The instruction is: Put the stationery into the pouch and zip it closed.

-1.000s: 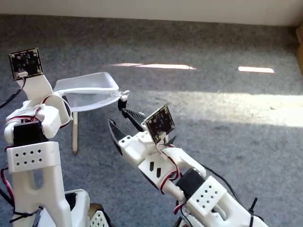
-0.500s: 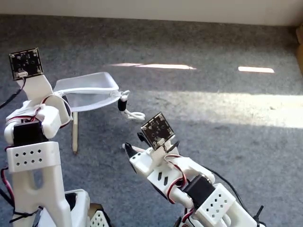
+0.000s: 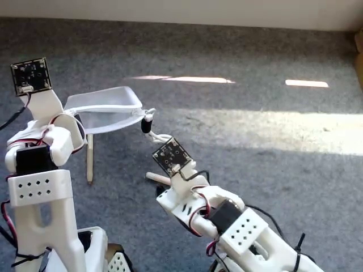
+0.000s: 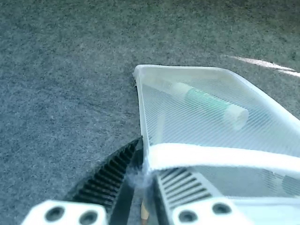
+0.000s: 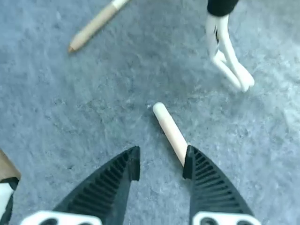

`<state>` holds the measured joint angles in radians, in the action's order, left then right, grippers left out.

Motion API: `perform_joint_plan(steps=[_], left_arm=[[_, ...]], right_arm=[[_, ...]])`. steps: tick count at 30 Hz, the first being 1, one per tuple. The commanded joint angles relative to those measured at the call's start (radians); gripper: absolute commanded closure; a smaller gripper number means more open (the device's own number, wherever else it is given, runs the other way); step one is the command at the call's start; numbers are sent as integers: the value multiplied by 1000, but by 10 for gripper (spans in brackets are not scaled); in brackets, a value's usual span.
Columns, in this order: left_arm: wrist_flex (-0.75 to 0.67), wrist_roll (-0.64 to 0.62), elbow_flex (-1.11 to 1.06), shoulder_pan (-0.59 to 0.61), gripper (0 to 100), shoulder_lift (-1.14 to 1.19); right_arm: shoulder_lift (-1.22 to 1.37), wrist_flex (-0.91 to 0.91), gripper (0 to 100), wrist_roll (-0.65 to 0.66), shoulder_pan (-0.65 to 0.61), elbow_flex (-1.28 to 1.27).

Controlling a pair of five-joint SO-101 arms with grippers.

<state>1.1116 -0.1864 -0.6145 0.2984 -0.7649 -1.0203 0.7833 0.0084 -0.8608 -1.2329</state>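
We hold the pouch [image 4: 201, 117] by its rim in the left gripper [image 4: 143, 157], jaws clamped on the mesh. The right gripper [image 5: 159, 161] hangs over a pale stick [image 5: 169, 130] lying flat, jaws apart, one of them overlapping it. For a sound pick, we judge it best to centre the stick between the jaws, lower, then close. A pencil [image 3: 89, 158] lies beside the pouch. The surface is grey carpet [image 3: 255, 62] with sunlit patches. A pale wall [image 3: 227, 11] runs behind.

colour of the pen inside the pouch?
Pen: green barrel, white ends, seen through the white mesh pouch; clearest in the left wrist view.
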Motion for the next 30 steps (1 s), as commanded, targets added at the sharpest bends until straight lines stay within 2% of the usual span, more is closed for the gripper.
perform_joint_plan(steps=[1,5,13,22,30], left_arm=[[-20,6,1,-13,993,-1],[-20,8,1,-13,993,-1],[-20,8,1,-12,993,-1],[-20,8,1,-10,993,-1],[-18,8,1,-10,993,-1]], right_arm=[[101,-1,847,9,1,79],[176,-8,847,14,2,99],[361,-228,847,14,4,96],[565,-237,847,14,53,179],[634,-237,850,14,53,189]])
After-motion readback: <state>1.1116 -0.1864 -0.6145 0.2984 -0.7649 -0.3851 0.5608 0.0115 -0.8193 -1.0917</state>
